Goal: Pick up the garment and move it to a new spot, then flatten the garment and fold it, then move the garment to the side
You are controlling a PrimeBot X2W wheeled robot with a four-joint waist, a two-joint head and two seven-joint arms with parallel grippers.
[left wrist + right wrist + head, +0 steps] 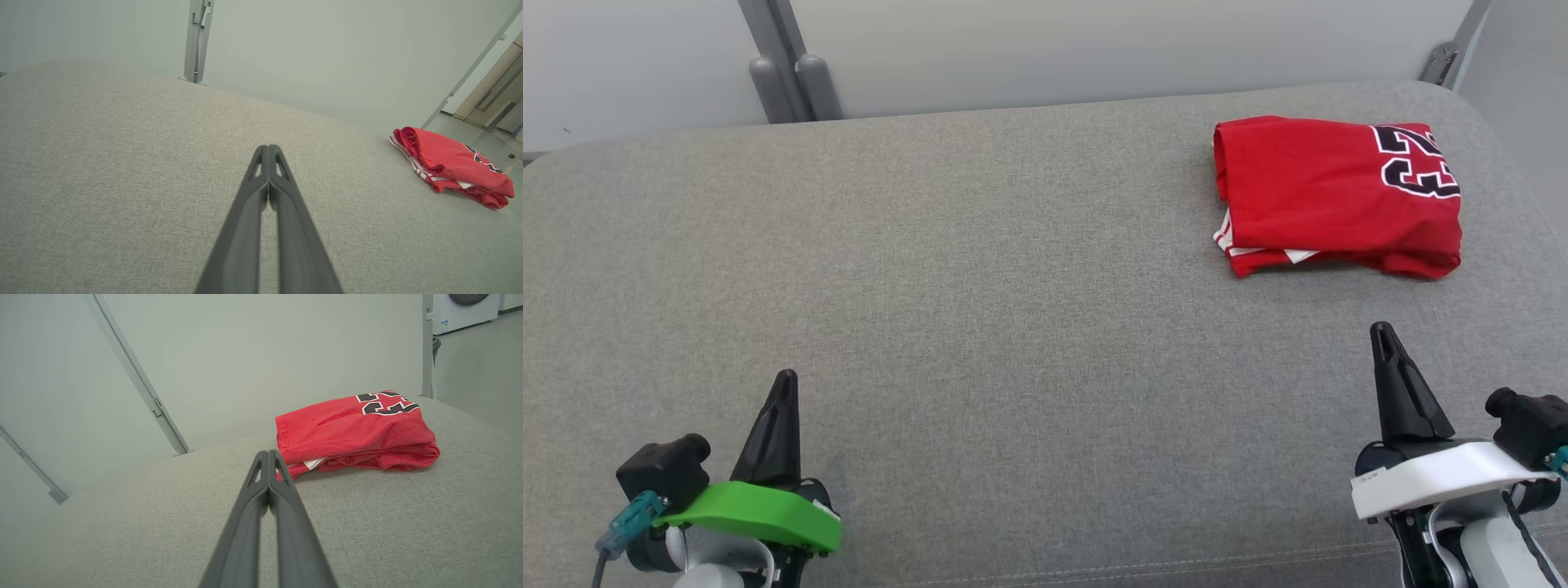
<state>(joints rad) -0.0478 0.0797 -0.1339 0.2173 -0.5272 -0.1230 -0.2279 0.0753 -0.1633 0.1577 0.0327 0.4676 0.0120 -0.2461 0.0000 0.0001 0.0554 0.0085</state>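
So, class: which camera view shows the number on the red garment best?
The head view: it looks down on the garment, so the number lies open and large. The right wrist view shows it foreshortened at the far end; the left wrist view, small and oblique.

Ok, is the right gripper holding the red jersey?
No, the folded red jersey lies on the grey cushion, apart from the right gripper, whose jaws are shut on nothing.

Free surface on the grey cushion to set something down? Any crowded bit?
Bare: the whole left and middle of the grey cushion, from its back edge to the left gripper, and the stretch between both grippers. Crowded only far right: the folded red garment lies there, a bare strip between it and the right gripper.
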